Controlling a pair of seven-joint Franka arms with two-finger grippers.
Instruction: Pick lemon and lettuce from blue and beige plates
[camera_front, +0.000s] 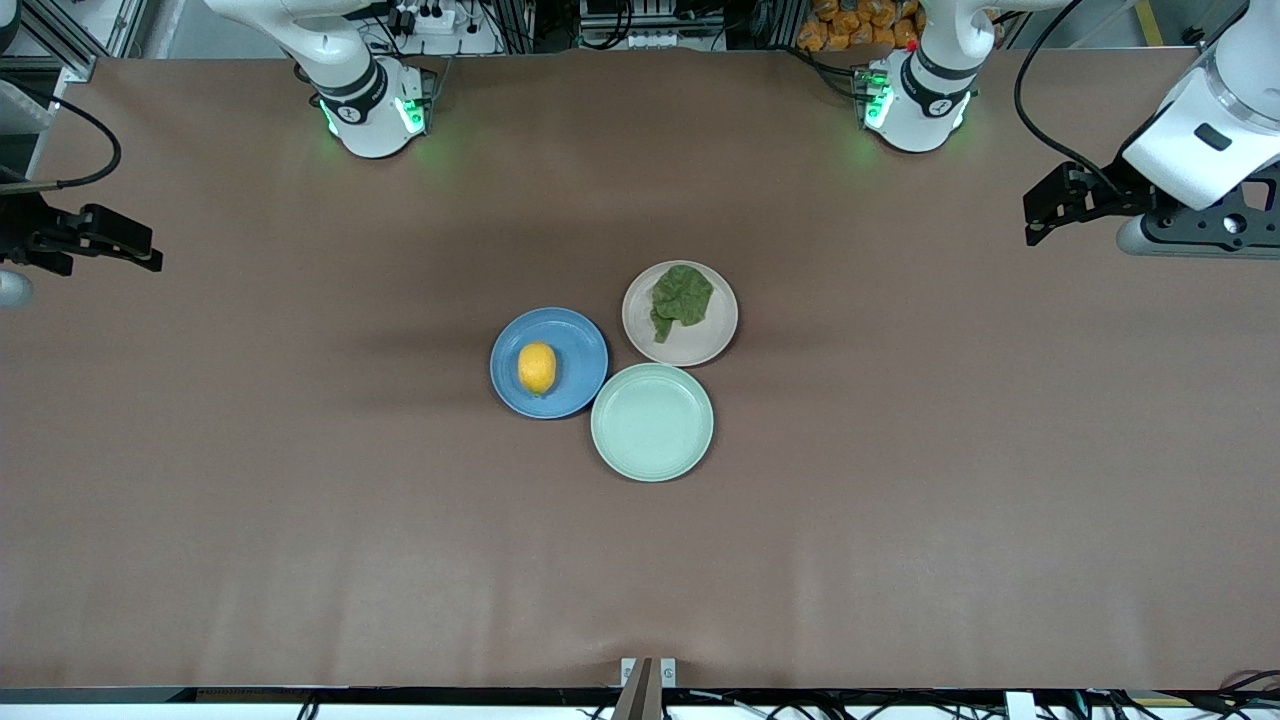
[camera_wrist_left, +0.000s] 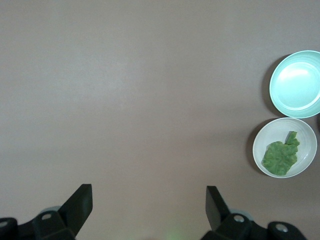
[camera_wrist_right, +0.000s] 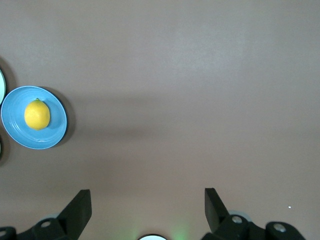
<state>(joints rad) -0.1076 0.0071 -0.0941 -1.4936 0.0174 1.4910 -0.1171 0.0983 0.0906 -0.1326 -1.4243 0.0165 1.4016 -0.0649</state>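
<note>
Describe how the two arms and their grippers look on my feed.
Both arms are glossy white with black joint bands and green lights glowing at their bases. Each ends in a black two-finger gripper, the left gripper and the right gripper. Black cables trail along both arms.

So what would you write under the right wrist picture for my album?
Open right gripper over bare table, lemon on the blue plate off to one side.

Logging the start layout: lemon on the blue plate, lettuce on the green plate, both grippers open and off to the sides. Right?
One slip: the lettuce lies on the beige plate, as the front view shows; the green plate is bare. The lemon and both open grippers, left and right, are as stated.
</note>
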